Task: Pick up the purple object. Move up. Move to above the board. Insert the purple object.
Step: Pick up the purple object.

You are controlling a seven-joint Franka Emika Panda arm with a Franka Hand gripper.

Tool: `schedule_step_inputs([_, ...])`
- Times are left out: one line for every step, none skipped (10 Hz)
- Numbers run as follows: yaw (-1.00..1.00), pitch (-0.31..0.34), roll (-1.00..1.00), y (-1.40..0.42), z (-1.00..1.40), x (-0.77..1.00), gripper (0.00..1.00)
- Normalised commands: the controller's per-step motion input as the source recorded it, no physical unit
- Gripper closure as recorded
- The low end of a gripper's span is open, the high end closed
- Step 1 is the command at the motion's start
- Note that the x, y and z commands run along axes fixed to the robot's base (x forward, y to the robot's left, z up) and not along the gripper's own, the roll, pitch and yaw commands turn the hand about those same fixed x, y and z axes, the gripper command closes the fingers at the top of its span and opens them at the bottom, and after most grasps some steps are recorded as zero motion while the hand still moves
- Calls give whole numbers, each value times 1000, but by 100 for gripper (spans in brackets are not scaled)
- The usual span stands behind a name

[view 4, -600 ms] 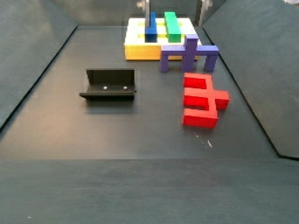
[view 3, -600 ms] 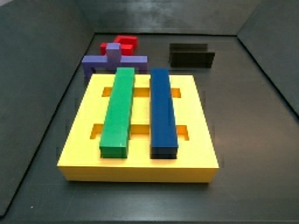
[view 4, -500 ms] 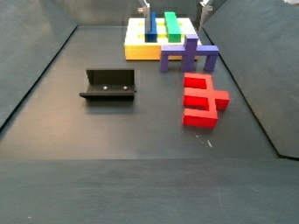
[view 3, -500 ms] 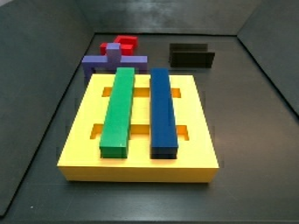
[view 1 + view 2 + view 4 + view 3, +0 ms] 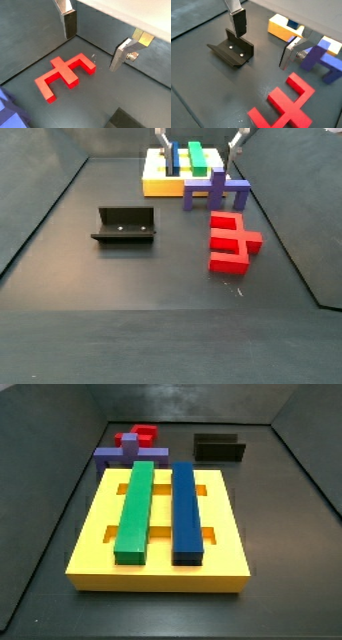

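Note:
The purple object (image 5: 218, 190) stands on the dark floor between the yellow board (image 5: 162, 184) and a red block (image 5: 234, 240). In a side view it (image 5: 130, 453) lies just behind the board (image 5: 160, 574). A wrist view shows it (image 5: 323, 57) beyond one finger, and only a blurred purple corner (image 5: 7, 114) appears in a wrist view. My gripper (image 5: 203, 138) hangs high above the floor by the red block. It is open (image 5: 94, 39), with nothing between its silver fingers (image 5: 238, 22).
A green bar (image 5: 135, 509) and a blue bar (image 5: 186, 509) sit in the board's slots. The black fixture (image 5: 124, 225) stands apart from the blocks on the floor. The red block (image 5: 63, 75) lies near the purple object. Dark walls enclose the floor.
The gripper's fingertips have come down slightly into the top of a side view. The blocks, board and fixture have not moved.

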Motion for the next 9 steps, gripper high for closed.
schedule_step_inputs([-517,-47,-77,86,-189,-120,0])
schedule_step_inputs([-557,-40,-76,91,-137,-200,0])
schedule_step_inputs([-491,-16,-79,29,-20,-89,0])
schedule_step_inputs([-474,-33,-109,0,0,0,0])
schedule_step_inputs([-383,-4,-91,-246,0,217,0])
schedule_step_inputs([0,0,0,-649,106,160,0])
schedule_step_inputs([226,0,60,-751,71,14,0])
schedule_step_inputs([326,0,33,-703,54,0,0])
schedule_step_inputs([397,-16,39,-657,14,-9,0])
